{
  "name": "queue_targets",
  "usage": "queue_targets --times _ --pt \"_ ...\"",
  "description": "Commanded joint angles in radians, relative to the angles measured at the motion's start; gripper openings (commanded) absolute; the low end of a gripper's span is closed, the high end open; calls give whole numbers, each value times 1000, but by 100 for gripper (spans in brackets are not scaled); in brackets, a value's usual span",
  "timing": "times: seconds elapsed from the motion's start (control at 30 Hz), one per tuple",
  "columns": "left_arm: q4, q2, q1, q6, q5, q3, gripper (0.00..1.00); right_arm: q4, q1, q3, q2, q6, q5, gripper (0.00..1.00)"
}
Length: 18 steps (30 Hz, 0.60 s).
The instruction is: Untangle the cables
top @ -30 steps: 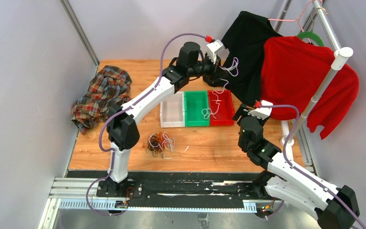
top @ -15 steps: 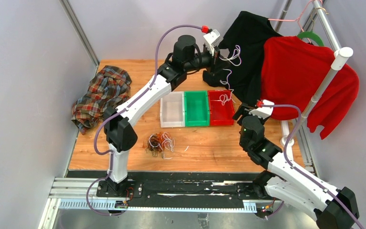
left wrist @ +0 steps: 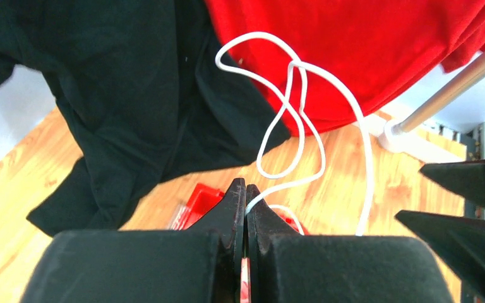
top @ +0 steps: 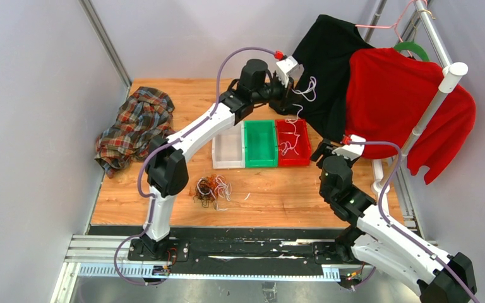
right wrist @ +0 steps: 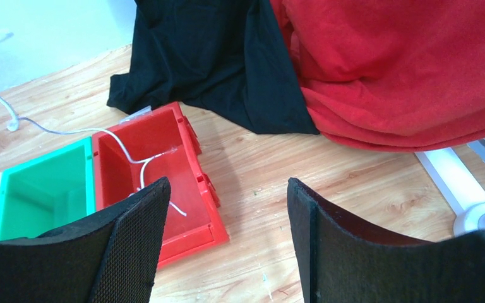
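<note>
My left gripper (top: 288,95) is raised above the red bin (top: 300,154) and shut on a thin white cable (top: 298,117). The cable loops above the closed jaws in the left wrist view (left wrist: 303,107) and hangs down so its lower end lies coiled in the red bin (right wrist: 140,165). A tangle of black, orange and white cables (top: 209,189) lies on the table's front left. My right gripper (right wrist: 227,208) is open and empty, hovering right of the red bin (right wrist: 183,208); it also shows in the top view (top: 326,150).
A green bin (top: 260,144) and a clear bin (top: 228,154) stand left of the red one. A plaid shirt (top: 132,126) lies at the left. A black garment (top: 328,57) and a red sweater (top: 404,101) hang on a rack (top: 445,82) at the right.
My left gripper has stayed in about the same place with the white cable. The cable's hanging end has shifted from over the green bin into the red bin. The right arm moved slightly.
</note>
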Motion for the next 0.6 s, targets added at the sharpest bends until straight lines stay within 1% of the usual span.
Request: queue_targets --times 0.0,0.2,0.33,0.47,0.53,0.57 --pt "9 28 -12 80 -47 -52 0 -13 -20 -18 -10 18 13 68" --pt "-65 25 -40 190 -103 -153 0 -19 -26 -10 -16 18 17 67" --pt "-150 17 -74 314 -205 -215 0 -26 -33 -3 -25 15 15 67" --pt "-161 20 -87 360 -297 -254 1 -43 -40 9 -18 14 6 67" --pt "-162 24 -88 362 -326 -252 6 -51 -43 14 -18 14 1 67" --pt "-162 26 -89 360 -334 -248 13 -53 -46 16 -17 15 -3 67"
